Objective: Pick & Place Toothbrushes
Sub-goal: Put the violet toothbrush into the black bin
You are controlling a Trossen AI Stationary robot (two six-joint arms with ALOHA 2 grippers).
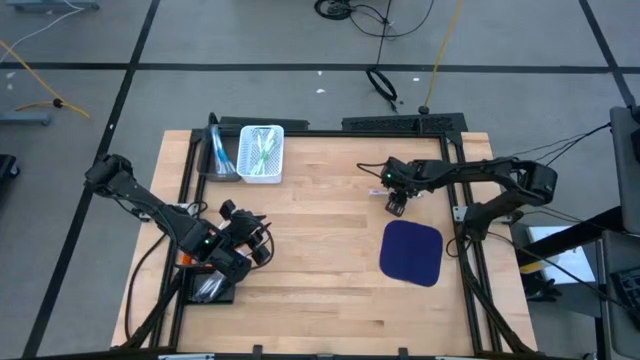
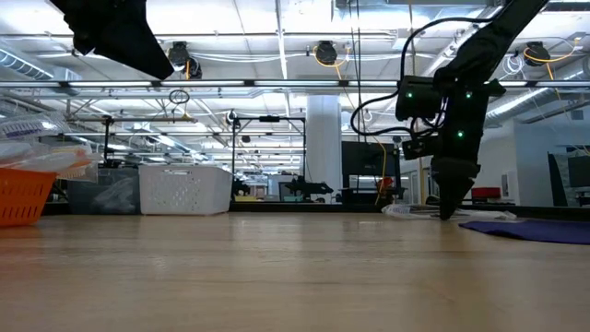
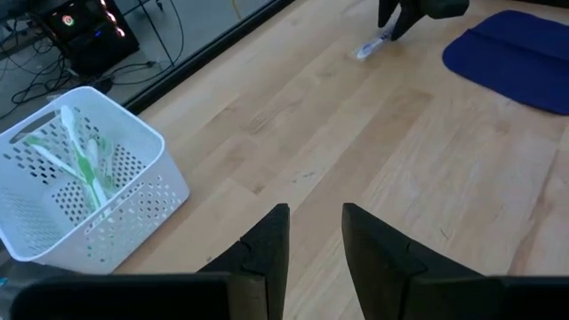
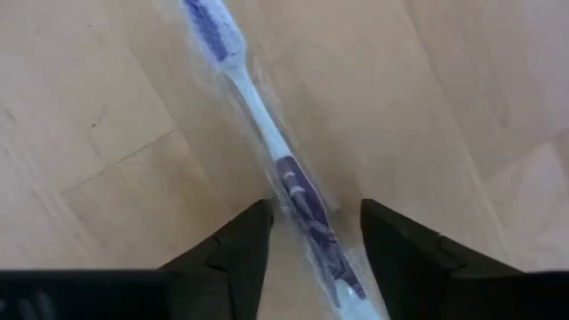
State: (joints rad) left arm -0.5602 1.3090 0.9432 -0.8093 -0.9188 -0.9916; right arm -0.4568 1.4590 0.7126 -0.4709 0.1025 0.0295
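straddling a wrapped toothbrush (image 4: 284, 182) flat on the table (image 1: 330, 250), the right gripper (image 4: 307, 233) is open and grips nothing yet, the basket (image 1: 262, 155) holds several (left gripper (image 3: 316, 238) idles open).

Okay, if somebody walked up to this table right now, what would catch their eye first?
Probably the right gripper, down at the tabletop right of center, its open fingers straddling a wrapped white and purple toothbrush lying flat on the wood. Next, the white basket at the table's far edge, holding green and white toothbrushes, and the dark blue mat near the right edge.
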